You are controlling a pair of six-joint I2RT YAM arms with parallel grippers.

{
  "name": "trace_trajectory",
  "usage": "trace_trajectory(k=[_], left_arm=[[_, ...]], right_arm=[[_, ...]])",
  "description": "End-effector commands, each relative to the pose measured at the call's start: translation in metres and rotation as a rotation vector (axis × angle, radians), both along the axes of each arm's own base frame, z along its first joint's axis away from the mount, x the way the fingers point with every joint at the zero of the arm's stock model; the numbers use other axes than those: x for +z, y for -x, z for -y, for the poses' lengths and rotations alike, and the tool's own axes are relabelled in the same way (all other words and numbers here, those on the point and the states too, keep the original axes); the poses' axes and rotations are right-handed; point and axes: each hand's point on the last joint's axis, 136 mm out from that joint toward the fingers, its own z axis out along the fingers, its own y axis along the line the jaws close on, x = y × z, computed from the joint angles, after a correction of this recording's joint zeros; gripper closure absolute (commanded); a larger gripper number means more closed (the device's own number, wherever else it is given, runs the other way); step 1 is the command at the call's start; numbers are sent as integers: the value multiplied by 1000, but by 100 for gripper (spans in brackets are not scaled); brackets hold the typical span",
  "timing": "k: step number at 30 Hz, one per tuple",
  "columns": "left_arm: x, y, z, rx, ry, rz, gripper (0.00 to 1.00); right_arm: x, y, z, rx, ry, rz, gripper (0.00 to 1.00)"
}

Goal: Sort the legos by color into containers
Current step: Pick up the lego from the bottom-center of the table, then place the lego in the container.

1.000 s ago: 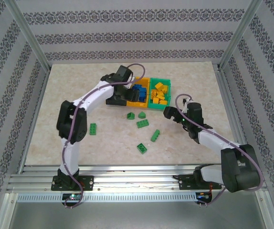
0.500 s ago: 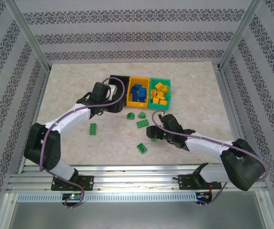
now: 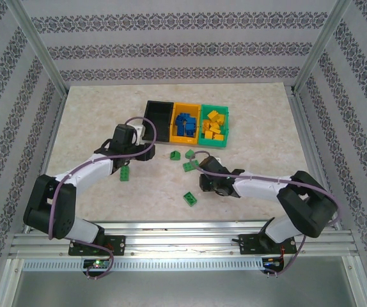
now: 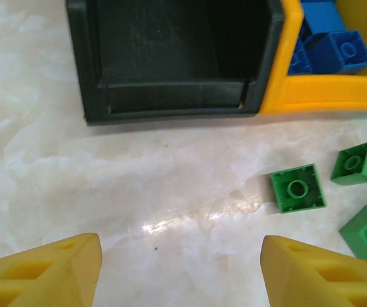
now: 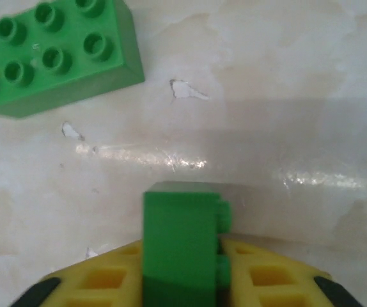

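The right gripper (image 5: 183, 262) was clamped on a green brick (image 5: 181, 230) low at the worktop (image 5: 286, 128) — taken, I'd judge, for the empty black bin (image 4: 171, 109). Its arm lay stretched out low. The left gripper (image 4: 180, 256) hung apart, holding nothing — the bin just ahead of it, other bricks (image 4: 297, 188) ahead to its right.

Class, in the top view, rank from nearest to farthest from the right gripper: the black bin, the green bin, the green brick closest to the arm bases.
1. Front green brick, just near-left of the right gripper, which is shut on a second green brick.
2. Green bin, right end of the row.
3. Black bin, left end of the row.
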Motion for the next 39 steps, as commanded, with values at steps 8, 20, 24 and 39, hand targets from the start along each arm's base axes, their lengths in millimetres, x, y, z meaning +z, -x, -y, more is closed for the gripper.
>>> trace_trajectory(k=[8,20,24,39], left_arm=[[0,-2,-32,133,103,68,33],[-2,2,-44,185,246,49,33],[-2,3,-50,208,245,71,33],[0,6,-61,249,276,95,33]], right_arm=[[58,-48,-80,187,0,128,92],[124,-177,-172,230,-240,243,91],[117,-220,-189,227,-207,246,91],[88,-254,-209,221,-144,238,56]])
